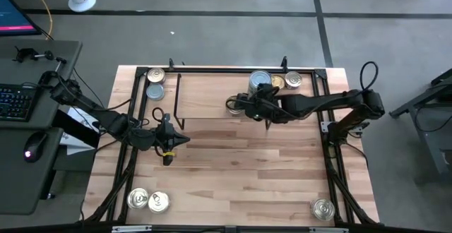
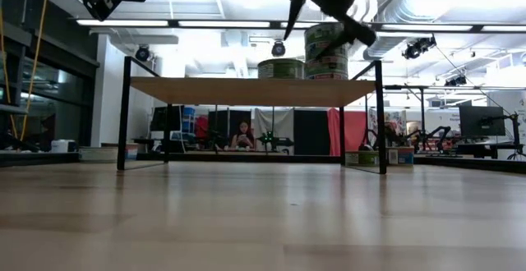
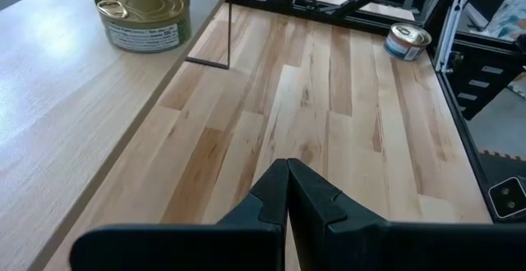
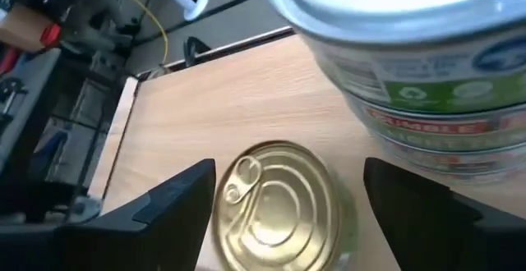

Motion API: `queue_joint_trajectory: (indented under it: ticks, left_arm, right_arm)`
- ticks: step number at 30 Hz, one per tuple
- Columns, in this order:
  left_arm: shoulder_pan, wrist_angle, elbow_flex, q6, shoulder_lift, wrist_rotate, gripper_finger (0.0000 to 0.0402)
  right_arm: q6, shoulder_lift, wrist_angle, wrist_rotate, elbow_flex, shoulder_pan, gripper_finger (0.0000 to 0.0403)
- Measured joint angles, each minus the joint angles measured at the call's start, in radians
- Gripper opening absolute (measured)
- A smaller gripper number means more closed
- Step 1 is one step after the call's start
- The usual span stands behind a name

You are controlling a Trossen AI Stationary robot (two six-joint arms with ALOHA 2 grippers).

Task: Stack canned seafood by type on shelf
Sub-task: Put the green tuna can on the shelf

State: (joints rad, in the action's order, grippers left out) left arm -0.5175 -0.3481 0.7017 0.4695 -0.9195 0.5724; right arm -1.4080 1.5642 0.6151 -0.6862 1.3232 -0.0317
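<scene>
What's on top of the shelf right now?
On the shelf: a stack of tins and one gold-topped tin beside it, between the open right gripper's fingers. The stacked tins' lower lids are covered.

Stacked tins cropped; labels blurred

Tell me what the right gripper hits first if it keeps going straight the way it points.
Most likely the gold-topped round tin on the light-wood shelf: it lies between the open fingers of the right gripper. The stack of blue-topped tins stands just beside that line; depth is uncertain.
</scene>
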Motion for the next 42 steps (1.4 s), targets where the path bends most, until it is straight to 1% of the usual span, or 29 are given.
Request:
queue_joint_trajectory:
  ticks: [3,5,7,9,12,16,17,20,21,23,25,27,28,29,32,35,39,42]
  left_arm:
    - [0.000,0.000,0.000,0.000,0.000,0.000,0.0000]
    - [0.000,0.000,0.000,0.000,0.000,0.000,0.0000]
    - [0.000,0.000,0.000,0.000,0.000,0.000,0.0000]
    - [0.000,0.000,0.000,0.000,0.000,0.000,0.0000]
    - [0.000,0.000,0.000,0.003,0.000,0.000,0.0000]
    - [0.000,0.000,0.000,0.021,0.000,0.000,0.0000]
    - [0.000,0.000,0.000,0.024,0.000,0.000,0.0000]
    - [0.000,0.000,0.000,0.024,0.000,0.001,0.0000]
    - [0.000,0.000,0.000,0.024,0.000,0.006,0.0000]
    - [0.000,0.001,0.000,0.025,0.000,0.020,0.0000]
    - [0.000,0.001,0.000,0.027,0.000,0.028,0.0000]
    - [0.000,0.002,0.000,0.042,0.000,0.033,0.0000]
    - [0.000,0.002,0.000,0.053,0.000,0.035,0.0000]
    - [0.000,0.004,0.000,0.065,0.000,0.035,0.0000]
    - [0.000,0.004,0.000,0.101,0.000,0.035,0.0000]
    - [0.000,0.004,0.000,0.114,0.000,0.036,0.0000]
    - [0.000,0.004,0.000,0.114,0.000,0.037,0.0000]
    - [0.000,0.004,0.000,0.133,0.000,0.038,0.0000]
  right_arm:
    - [0.021,-0.001,0.057,0.017,0.044,-0.003,0.0300]
    - [0.096,-0.001,0.061,0.069,0.069,-0.017,0.0300]
    - [0.164,-0.001,0.041,0.091,0.083,-0.046,0.0300]
    - [0.199,-0.001,0.012,0.088,0.085,-0.084,0.0300]
    - [0.195,0.000,0.001,0.053,0.085,-0.139,0.0300]
    - [0.244,-0.001,0.027,0.041,0.084,-0.200,0.0300]
    - [0.264,0.000,0.036,0.051,0.084,-0.209,0.0300]
    - [0.295,0.000,0.039,0.128,0.084,-0.215,0.0295]
    - [0.286,0.002,0.042,0.139,0.084,-0.212,0.0286]
    - [0.251,0.020,0.056,0.136,0.084,-0.203,0.0245]
    - [0.222,0.048,0.077,0.108,0.084,-0.197,0.0174]
    - [0.208,0.081,0.072,0.090,0.084,-0.187,0.0079]
    - [0.213,0.095,0.070,0.091,0.084,-0.182,0.0041]
    - [0.217,0.109,0.067,0.091,0.083,-0.178,0.0023]
    - [0.181,0.144,0.076,0.092,0.083,-0.169,0.0020]
    - [0.182,0.163,0.088,0.090,0.083,-0.159,0.0004]
    - [0.195,0.172,0.079,0.081,0.083,-0.144,0.0002]
    - [0.216,0.171,0.069,0.051,0.083,-0.136,0.0001]
